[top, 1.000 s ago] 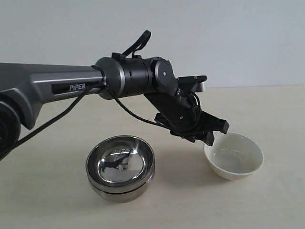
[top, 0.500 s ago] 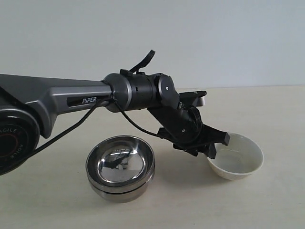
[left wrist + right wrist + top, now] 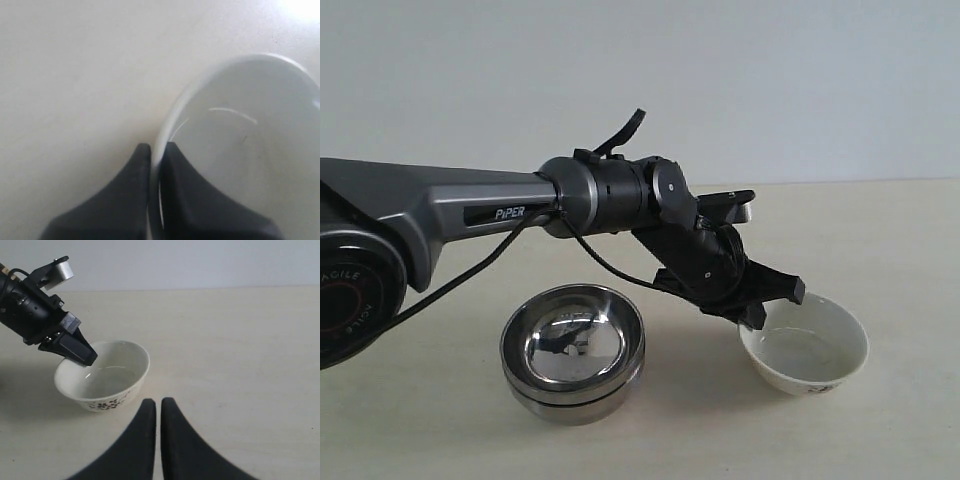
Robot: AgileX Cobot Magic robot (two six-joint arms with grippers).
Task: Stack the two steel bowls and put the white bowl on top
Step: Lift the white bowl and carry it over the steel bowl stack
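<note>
The two steel bowls (image 3: 572, 350) sit nested on the table at the left, one (image 3: 575, 335) inside the other. To their right is the white bowl (image 3: 810, 350), slightly tipped, with a dark print low on its wall. My left gripper (image 3: 757, 312) is shut on the bowl's far-left rim, one finger inside and one outside. In the left wrist view the left gripper (image 3: 156, 150) pinches the thin rim of the white bowl (image 3: 250, 150). In the right wrist view the right gripper (image 3: 158, 402) is shut on nothing, short of the white bowl (image 3: 102, 380).
The left arm (image 3: 470, 205) reaches across above the steel bowls from the left edge. The pale table (image 3: 420, 430) runs back to a plain wall. The right arm does not show in the exterior view.
The left gripper came down onto the white bowl's rim and closed on it. The bowl shifted a little left and tipped. The steel bowls stayed put.
</note>
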